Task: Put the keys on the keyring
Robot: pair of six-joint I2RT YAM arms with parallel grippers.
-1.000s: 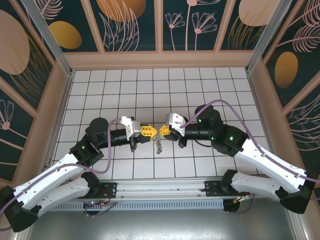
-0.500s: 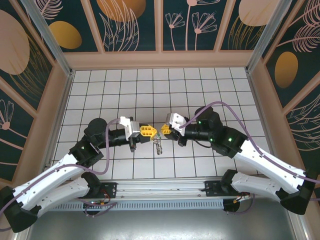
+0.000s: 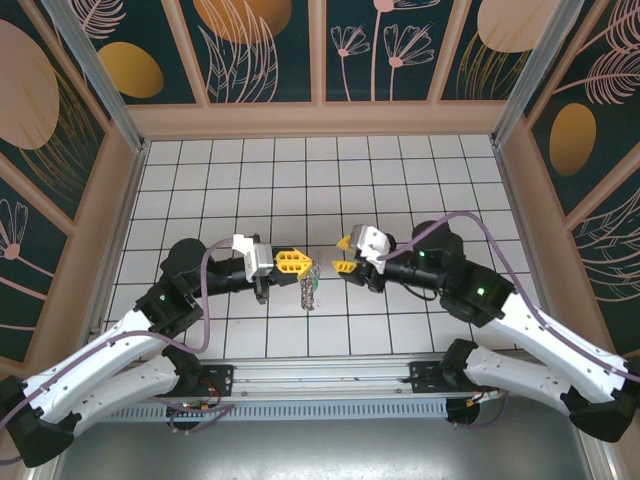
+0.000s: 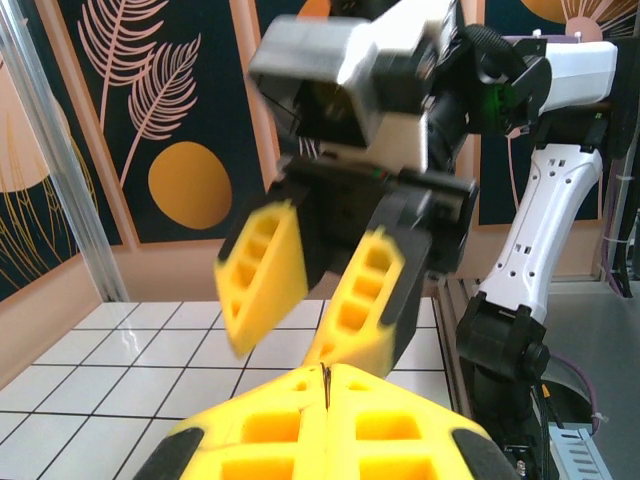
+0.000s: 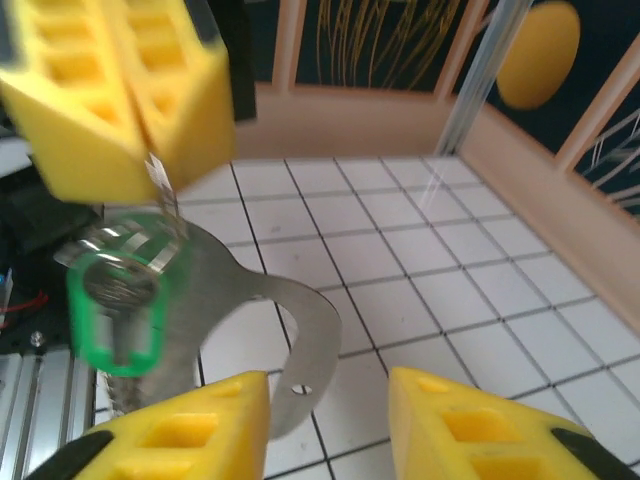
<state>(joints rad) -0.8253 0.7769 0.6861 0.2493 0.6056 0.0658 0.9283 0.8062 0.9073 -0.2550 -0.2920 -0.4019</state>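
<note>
Pressed together, my left gripper [image 3: 303,264] pinches the keyring [image 3: 309,293], which dangles at frame centre between both arms. My right gripper [image 3: 346,255] stands spread just beside it. The keys [image 5: 113,312] are one tiny, stiff, light blade with a glossy green head, hanging against a flat, curved silvery plate [image 5: 268,300]. Bare metal looks slippery and free to swing, so I'd pinch the green head.

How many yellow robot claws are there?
2. The left gripper is just left of the middle, shut, with the keys dangling from it. The right gripper faces it from the right, open and holding nothing.
</note>
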